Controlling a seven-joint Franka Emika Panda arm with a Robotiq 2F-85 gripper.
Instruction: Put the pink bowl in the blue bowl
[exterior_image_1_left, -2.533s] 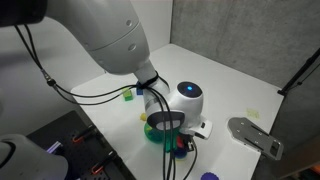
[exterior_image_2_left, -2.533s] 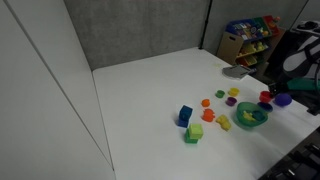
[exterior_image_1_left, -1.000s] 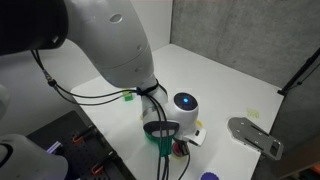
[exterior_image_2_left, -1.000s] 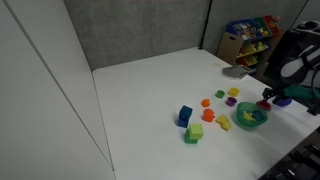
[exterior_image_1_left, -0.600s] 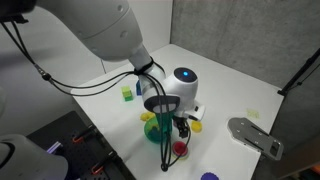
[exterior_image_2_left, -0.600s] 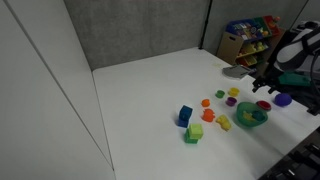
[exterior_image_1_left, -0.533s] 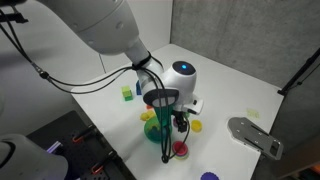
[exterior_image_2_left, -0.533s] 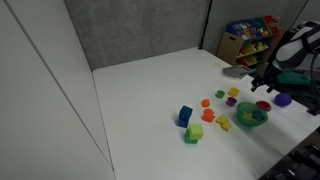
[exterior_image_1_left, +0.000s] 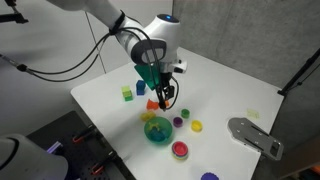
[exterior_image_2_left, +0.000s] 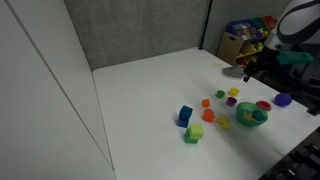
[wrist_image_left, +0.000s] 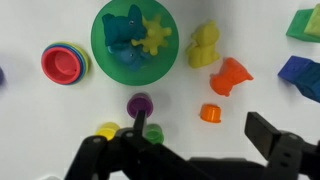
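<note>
The pink bowl rests nested inside the blue bowl, of which only a thin rim shows around it. Both stand on the white table beside the large green bowl. My gripper hangs high above the table, well away from the bowls. In the wrist view the gripper is open with nothing held, and a small orange cup lies on the table far below the gap.
The green bowl holds blue and yellow toys. Yellow, orange, blue and green toys lie around it. Small purple, yellow and green cups stand nearby. A purple ball sits near the table edge.
The gripper opened, let go of the pink bowl, then rose and swung away toward the middle of the table. The pink bowl stays in the blue bowl.
</note>
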